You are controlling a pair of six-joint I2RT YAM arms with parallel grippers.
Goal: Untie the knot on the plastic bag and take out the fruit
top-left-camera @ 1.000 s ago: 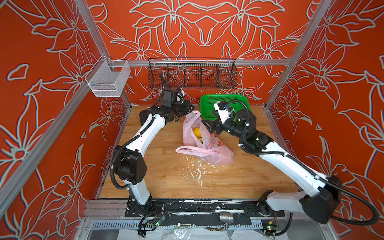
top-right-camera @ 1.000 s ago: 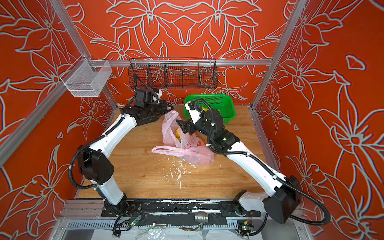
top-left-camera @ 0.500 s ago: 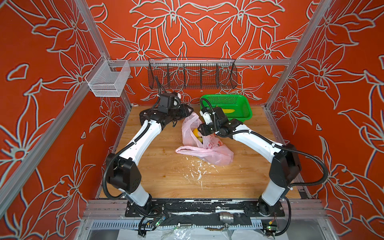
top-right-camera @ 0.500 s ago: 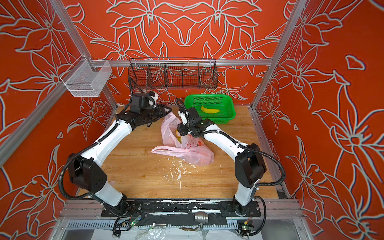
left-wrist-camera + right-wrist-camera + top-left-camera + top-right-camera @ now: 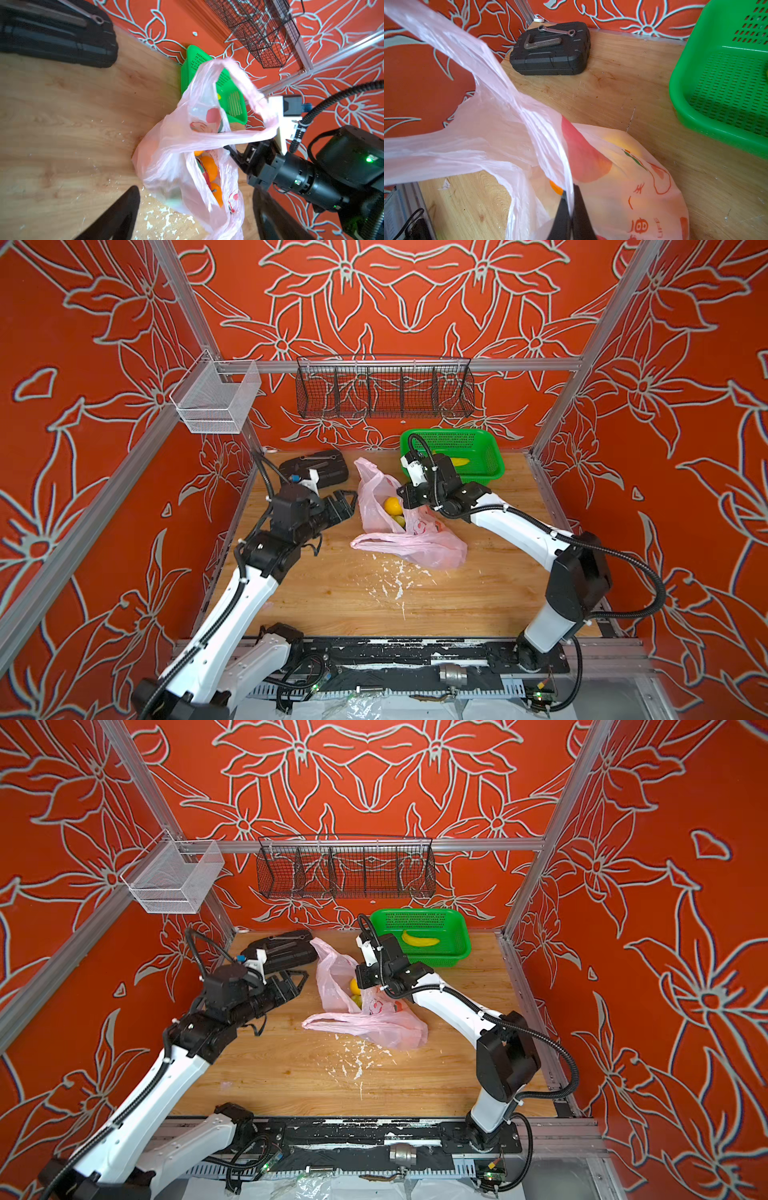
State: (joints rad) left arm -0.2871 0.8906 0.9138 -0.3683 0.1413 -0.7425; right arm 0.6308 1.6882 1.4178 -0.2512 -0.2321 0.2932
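Now that the left tool [image 5: 347, 506] has released and gapes wide, the right tool [image 5: 571, 209] pinches the rim of the plastic bag [image 5: 415, 543], leaving the fruit [image 5: 392, 506] reachable.

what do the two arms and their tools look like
The left arm and right arm are white tubes with black joint housings and ribbed black cable hoses. The left tool and right tool have black fingers and white camera brackets.

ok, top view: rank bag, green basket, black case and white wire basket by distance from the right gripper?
1. Bag: pinched in the right gripper, mid-table.
2. Green basket: just behind the gripper, back right.
3. Black case: across the bag, back left.
4. White wire basket: up on the left wall rail.
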